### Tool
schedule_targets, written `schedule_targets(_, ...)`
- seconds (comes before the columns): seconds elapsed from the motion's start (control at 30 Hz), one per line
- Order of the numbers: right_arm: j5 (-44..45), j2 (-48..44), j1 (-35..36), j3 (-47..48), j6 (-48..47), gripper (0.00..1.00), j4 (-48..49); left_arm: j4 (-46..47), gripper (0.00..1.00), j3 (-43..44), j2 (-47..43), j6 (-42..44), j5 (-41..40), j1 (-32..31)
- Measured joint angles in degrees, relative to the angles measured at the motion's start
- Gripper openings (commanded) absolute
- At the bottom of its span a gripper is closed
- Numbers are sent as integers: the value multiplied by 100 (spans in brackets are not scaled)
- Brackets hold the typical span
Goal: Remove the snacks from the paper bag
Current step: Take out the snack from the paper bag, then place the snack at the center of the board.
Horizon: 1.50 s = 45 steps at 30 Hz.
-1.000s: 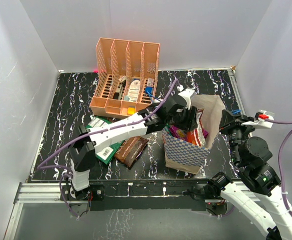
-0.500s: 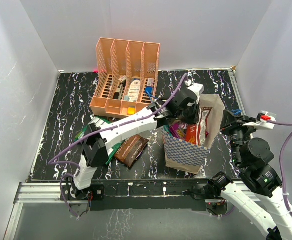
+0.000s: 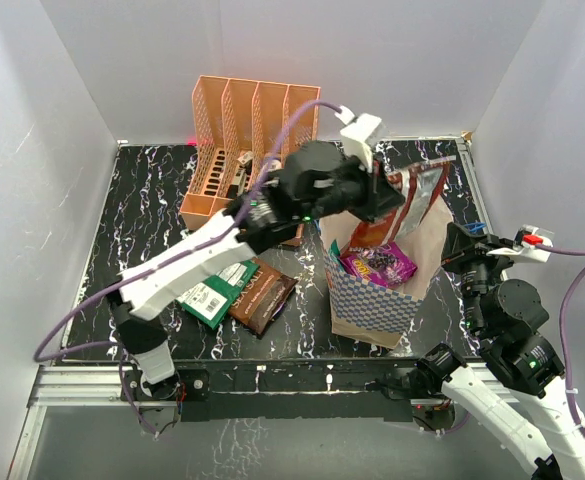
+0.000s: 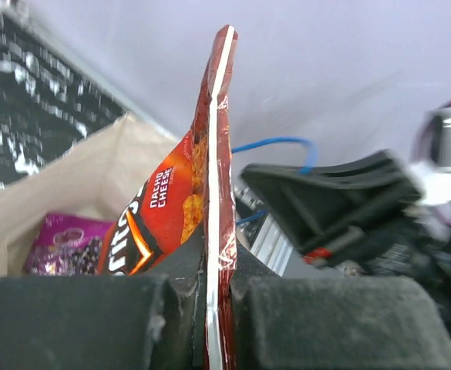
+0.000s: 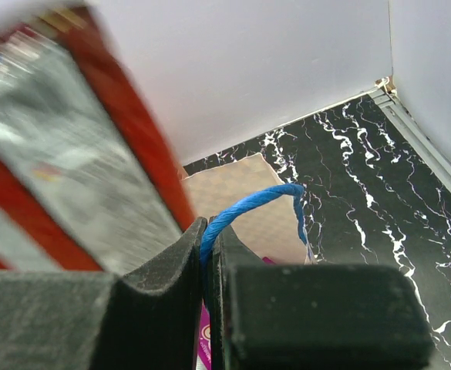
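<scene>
Left of the blue-and-white checkered paper bag [image 3: 370, 303], a green glossy packet [image 3: 210, 296] and a dark brown glossy packet [image 3: 265, 299] lay flat on the black marbled table [image 3: 142, 215]. They looked already unloaded and set aside, out of the arms' way. Behind and left of the bag stood the orange perforated file rack [image 3: 253, 140], apart from the work.

Above the bag's open mouth, the left gripper [image 4: 217, 287] was clamped tight on the sealed edge of a red glossy "Nacho Cheese" packet [image 4: 180, 196]. The packet stood on edge between the pads. Pinching that thin seam probably gave a firm hold without crushing the contents. From overhead the packet [image 3: 414, 196] hung by the bag's far rim, mostly out of it. A purple glossy packet [image 3: 377, 264] lay inside the bag, so the task was not finished.

At the bag's right side, the right gripper [image 5: 208, 266] was closed on the bag's blue cord handle [image 5: 256, 202]. That likely steadied the bag and kept its mouth open during the pull.

Half a second earlier the left gripper had been low in the bag's mouth among the packets. It had since risen well above the rim with the red packet, uncovering the purple one. The right gripper and the bag had barely shifted.
</scene>
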Motion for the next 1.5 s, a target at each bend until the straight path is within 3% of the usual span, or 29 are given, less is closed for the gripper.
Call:
schedule_targets(0.4,-17,0,0,-2,48,8,-2,490,0,-710,-3101,796,-376,-2)
schedule_targets(0.8,-83,166,0,-22,127,8,11,-247,0,-3088,-5414,507,-2330,-2)
schedule_targets(1.0,-90,197,0,-96,131,8,48,-1224,0,-4037,-5991,-188,-3711,-2)
schedule_targets(1.17,-87,195,0,-96,131,8,50,-1794,0,-4697,-5971,-1078,-4459,-2)
schedule_targets(1.5,-87,195,0,-96,131,8,48,-1211,0,-5919,-4872,-2380,-4251,-2)
